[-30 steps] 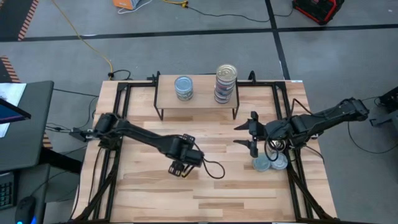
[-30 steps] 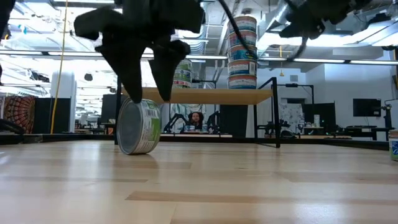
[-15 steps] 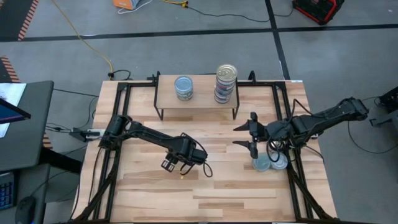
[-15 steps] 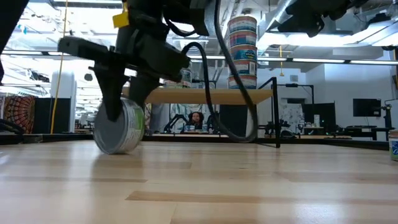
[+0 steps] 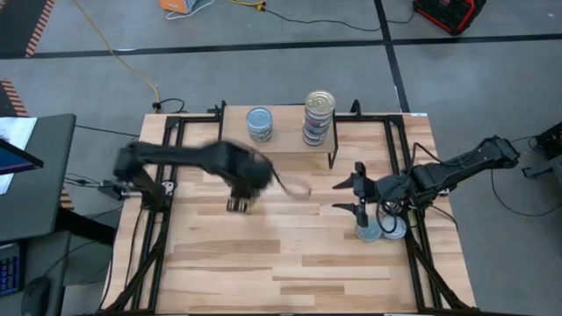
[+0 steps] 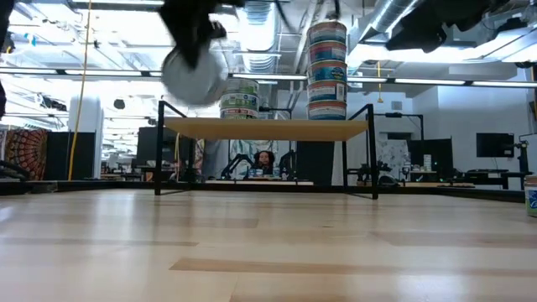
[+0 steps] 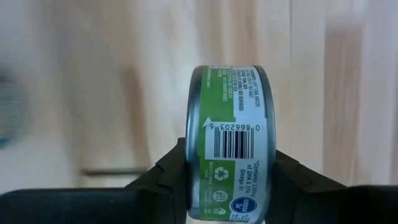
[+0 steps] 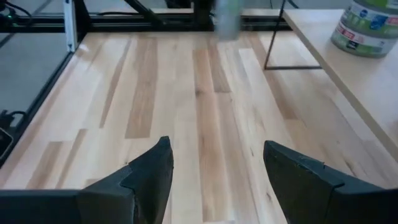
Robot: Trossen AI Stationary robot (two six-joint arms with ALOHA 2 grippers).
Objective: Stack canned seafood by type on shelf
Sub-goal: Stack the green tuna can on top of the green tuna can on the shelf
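Observation:
My left gripper is shut on a flat round tin with a green and white label. It holds the tin high over the table's left middle, where the low view also shows the tin lifted. The shelf stands at the far middle on thin black legs. It carries a short stack of tins and a taller stack. My right gripper hovers open at the right. Two more tins lie flat on the table beside it. My left gripper pinches the tin between its two fingers, one on each flat face. The fingers come from above, pointing down. The tin stands on edge in the hold, its labelled rim facing the wrist, and it is lifted clear of the table.
Black frame rails run along the table's left and right sides. The shelf's black legs stand on the far part of the table. Bare wood spreads across the middle and near side.
My left gripper stood with its fingers on either side of a tin on edge on the table. It shut on the tin, then rose fast with it toward the far edge. The tin is now clear of the table, at about the height of the shelf top.

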